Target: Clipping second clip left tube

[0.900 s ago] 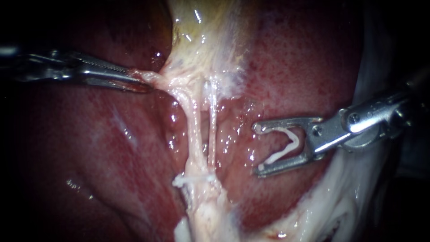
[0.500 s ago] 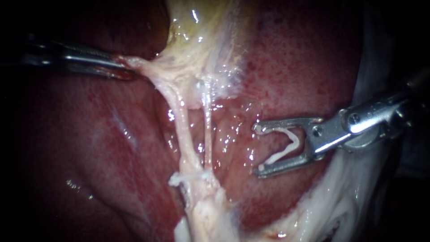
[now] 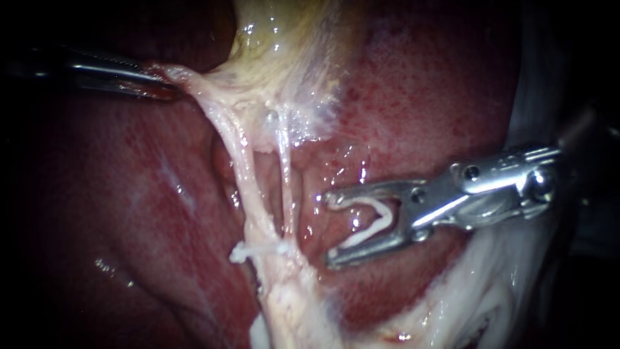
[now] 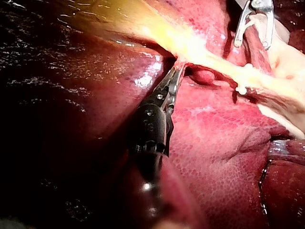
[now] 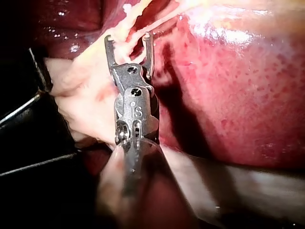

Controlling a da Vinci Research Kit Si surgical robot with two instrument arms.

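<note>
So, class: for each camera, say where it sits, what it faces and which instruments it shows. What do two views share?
Endoscope view: close over the liver, facing the tubes; left instrument enters from the left, right instrument, carrying a clip, from the right.
Left wrist view: on the left arm, looking along its shaft to jaws shut on pale tissue.
Right wrist view: on the right arm, looking along its shaft to its jaws, liver beside them.
Shared: endoscope and left wrist views show both instruments.

Light falls hardest on the wet gallbladder (image 3: 290,52), where glare speckles its surface; the liver (image 3: 420,97) around it fades to black at the edges. My left instrument (image 3: 165,82) beside it lies shadowed, my right instrument (image 3: 328,229) below gleams.
</note>
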